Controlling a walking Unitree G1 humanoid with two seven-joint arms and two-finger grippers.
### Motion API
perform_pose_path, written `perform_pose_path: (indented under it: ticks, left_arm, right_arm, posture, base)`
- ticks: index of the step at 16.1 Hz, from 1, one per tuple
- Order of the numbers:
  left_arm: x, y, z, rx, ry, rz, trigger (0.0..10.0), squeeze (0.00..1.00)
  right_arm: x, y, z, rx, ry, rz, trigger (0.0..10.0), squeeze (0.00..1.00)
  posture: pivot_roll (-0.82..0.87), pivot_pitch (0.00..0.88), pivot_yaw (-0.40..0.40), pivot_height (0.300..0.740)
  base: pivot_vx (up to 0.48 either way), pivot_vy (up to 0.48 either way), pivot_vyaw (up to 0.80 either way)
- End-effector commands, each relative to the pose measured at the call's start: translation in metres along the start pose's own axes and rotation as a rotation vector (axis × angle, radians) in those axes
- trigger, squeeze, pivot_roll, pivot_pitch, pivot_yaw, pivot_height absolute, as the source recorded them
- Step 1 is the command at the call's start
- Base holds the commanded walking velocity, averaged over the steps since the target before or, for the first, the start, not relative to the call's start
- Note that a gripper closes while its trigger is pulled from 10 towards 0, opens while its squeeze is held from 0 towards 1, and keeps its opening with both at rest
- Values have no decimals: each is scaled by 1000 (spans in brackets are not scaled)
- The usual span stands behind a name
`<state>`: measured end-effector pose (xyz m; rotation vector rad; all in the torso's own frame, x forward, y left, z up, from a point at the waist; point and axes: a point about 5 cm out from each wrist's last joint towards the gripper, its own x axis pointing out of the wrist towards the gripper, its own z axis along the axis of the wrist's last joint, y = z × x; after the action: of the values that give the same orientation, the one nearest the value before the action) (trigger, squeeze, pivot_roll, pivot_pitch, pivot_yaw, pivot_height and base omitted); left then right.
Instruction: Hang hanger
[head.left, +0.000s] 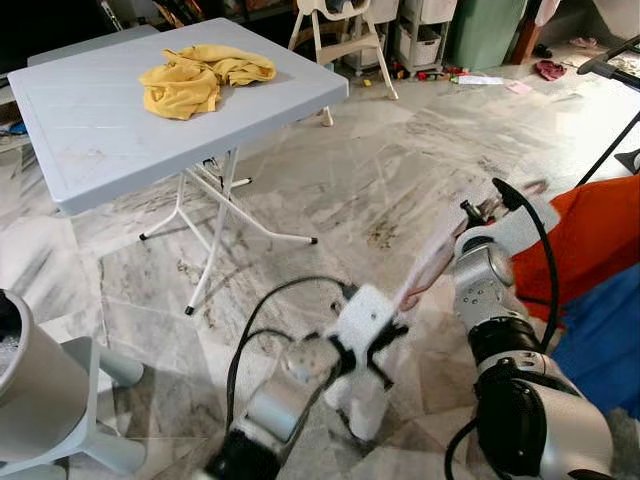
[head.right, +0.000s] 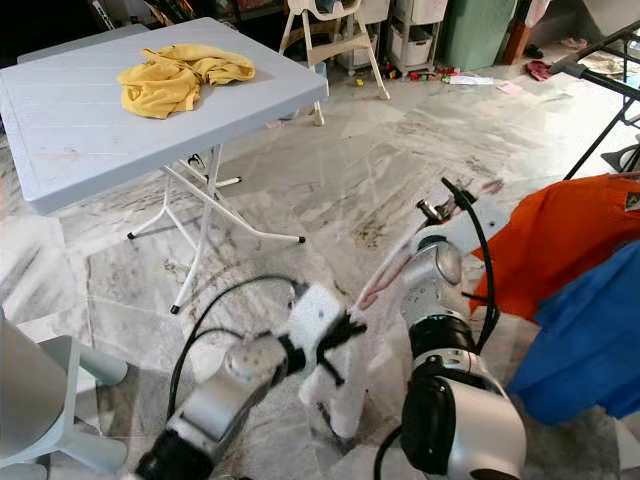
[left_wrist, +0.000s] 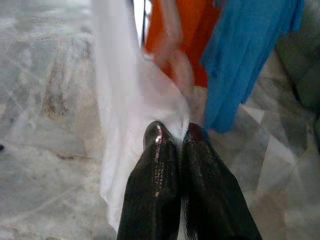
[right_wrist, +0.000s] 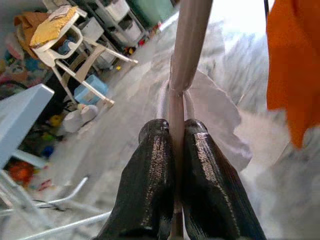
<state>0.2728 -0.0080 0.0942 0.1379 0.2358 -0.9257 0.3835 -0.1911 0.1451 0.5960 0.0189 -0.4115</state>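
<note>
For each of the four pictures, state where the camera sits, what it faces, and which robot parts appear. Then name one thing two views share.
Left eye view: head, facing down; both arms, white garment, table.
Right eye view: head, same scene; orange garment.
Left wrist view: along left gripper, shut on white garment.
Right wrist view: along right gripper, shut on pink hanger.
Shared: wrist views both show the orange garment.

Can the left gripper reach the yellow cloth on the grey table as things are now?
Probably not. The left gripper is shut on the white garment, well above the floor, while the yellow cloth lies far off on the grey table.
</note>
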Motion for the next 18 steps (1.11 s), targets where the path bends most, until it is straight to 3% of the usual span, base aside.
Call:
perform_pose_path:
  ticks: [1,5,9,10,15,18]
  left_arm:
    - [1,2,18,11,-58,5,10000,0]
    - [0,5,32,6,-86,12,10000,0]
    - [5,-12,35,-43,-75,-53,10000,0]
    - [5,-10,26,4,-45,-52,10000,0]
    - [-9,20,-11,24,60,60,10000,0]
    - [-15,17,-31,-3,113,57,10000,0]
  right_arm:
    - [0,3,7,-50,-55,19,10000,0]
    - [-1,-7,2,-94,-65,-6,10000,0]
    - [0,-15,2,-125,-73,-64,10000,0]
    - [1,-16,4,-130,-76,-63,10000,0]
    - [5,-15,9,-58,-33,-43,10000,0]
    - [7,-18,10,-12,-12,-52,10000,0]
  posture:
    - [-42,66,51,740]
    - [-40,67,54,740]
    - [-39,66,57,740]
    - [-38,67,57,740]
    - [-47,68,54,740]
    - [-48,71,50,740]
  base:
    - [0,0,0]
    - [0,0,0]
    - [0,0,0]
    - [0,0,0]
    - [0,0,0]
    - [0,0,0]
